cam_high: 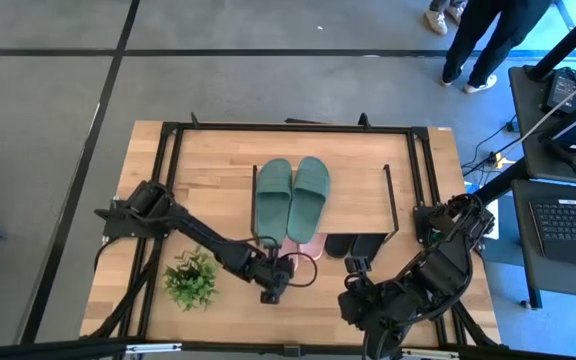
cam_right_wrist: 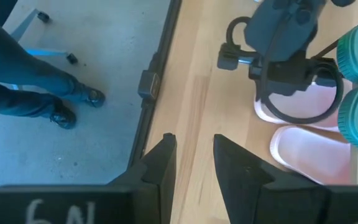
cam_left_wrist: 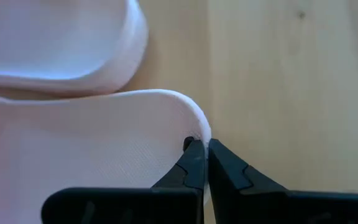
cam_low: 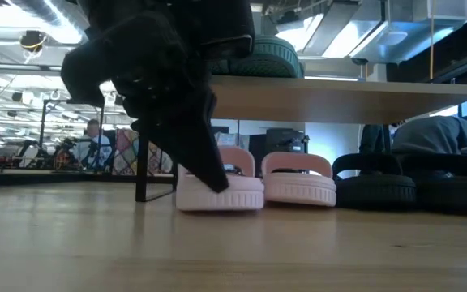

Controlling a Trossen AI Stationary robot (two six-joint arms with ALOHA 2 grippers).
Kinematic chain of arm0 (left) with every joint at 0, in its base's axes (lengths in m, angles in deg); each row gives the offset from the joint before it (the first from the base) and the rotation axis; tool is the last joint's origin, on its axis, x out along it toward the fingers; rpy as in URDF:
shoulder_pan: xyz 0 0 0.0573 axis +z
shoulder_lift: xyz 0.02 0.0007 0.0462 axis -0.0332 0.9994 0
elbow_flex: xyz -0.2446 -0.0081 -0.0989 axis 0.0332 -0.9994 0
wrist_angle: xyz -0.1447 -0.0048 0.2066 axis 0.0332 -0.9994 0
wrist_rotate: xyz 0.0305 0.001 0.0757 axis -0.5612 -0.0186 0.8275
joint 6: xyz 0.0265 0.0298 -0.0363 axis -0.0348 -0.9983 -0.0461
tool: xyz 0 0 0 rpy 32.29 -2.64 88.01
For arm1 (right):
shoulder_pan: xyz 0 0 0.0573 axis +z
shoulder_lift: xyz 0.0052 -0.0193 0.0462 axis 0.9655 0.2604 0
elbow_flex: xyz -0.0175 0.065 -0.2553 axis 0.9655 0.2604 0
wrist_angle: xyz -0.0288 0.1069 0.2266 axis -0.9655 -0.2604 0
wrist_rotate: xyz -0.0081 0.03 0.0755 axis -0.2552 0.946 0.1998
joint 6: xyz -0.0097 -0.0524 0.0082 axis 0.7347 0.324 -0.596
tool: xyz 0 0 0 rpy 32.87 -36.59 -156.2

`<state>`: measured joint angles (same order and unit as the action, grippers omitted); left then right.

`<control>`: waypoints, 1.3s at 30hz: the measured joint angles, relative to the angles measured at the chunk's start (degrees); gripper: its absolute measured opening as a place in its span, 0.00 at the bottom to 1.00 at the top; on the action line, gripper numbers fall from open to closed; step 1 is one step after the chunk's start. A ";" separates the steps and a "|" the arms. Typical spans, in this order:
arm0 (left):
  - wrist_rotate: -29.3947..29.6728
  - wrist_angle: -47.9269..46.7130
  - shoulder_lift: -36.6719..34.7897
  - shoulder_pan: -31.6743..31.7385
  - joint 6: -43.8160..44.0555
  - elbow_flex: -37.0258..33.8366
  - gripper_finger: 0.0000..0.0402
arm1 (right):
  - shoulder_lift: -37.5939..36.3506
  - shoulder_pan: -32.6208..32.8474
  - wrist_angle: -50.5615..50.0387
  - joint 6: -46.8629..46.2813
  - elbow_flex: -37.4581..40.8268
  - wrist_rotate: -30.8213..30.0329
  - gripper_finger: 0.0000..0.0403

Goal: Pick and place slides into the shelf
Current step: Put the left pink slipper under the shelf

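Pink slide (cam_left_wrist: pixel 73 162) pinched at heel rim, under the shelf (cam_low: pixel 339 99).
Left gripper (cam_left_wrist: pixel 202 152) closed on its edge, likely to nudge it beside its mate; right gripper (cam_right_wrist: pixel 191 155) hangs part-open, empty, near the table's front.

Counter (cam_high: pixel 218 160) fills frame centre. Shelf (cam_high: pixel 368 165) stands mid-counter. One pair of slides (cam_high: pixel 291 197) lies on the shelf top, side by side. Two more pairs (cam_low: pixel 255 185) sit under the shelf, in a row. Potted plant (cam_high: pixel 191 279) lower left, near the counter's front edge.
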<state>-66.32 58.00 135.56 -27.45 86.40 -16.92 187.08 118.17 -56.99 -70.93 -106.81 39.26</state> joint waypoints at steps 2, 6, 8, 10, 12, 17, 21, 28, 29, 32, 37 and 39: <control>0.04 -1.09 -0.24 0.51 -0.90 0.00 0.00 | 0.00 0.00 0.00 -0.02 0.00 -0.02 0.27; 0.31 -3.92 -0.61 1.24 -1.15 0.09 0.00 | 0.00 0.00 -0.02 -0.02 0.00 -0.06 0.27; 1.96 -4.63 -0.69 1.49 -1.14 0.15 0.00 | 0.00 0.00 -0.02 0.02 0.00 -0.15 0.27; 4.52 -6.18 -0.69 1.49 -1.11 0.14 0.00 | 0.02 0.00 -0.02 0.02 0.00 -0.15 0.27; 5.31 -6.26 -0.67 1.57 -1.03 0.09 0.00 | 0.02 -0.02 -0.02 0.05 0.00 -0.17 0.27; 6.18 -7.51 -0.67 1.70 -1.08 0.10 0.00 | 0.02 -0.04 -0.02 0.04 0.00 -0.20 0.27; 8.16 -9.83 -0.67 1.71 -1.10 0.09 0.00 | 0.02 -0.04 0.00 0.17 0.00 -1.14 0.27; 7.92 -10.43 -0.69 1.52 -1.06 0.11 0.01 | 0.04 -0.04 0.18 0.17 0.00 -1.29 0.27; 7.49 -10.40 -0.69 1.44 -1.09 0.11 0.02 | 0.04 -0.04 0.27 0.17 0.00 -1.29 0.27; 7.22 -10.29 -0.73 1.06 -1.08 0.11 0.06 | 0.07 -0.04 0.31 0.17 0.00 -1.29 0.27; 7.03 -10.32 -0.80 1.01 -1.10 0.13 0.10 | 0.07 -0.04 0.33 0.17 0.00 -1.31 0.27; 7.03 -10.33 -0.80 1.01 -1.10 0.13 0.11 | 0.07 -0.04 0.35 0.17 0.00 -1.31 0.27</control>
<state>-59.30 47.67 134.76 -26.44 85.30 -16.79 187.14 118.13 -56.64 -70.76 -106.81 37.94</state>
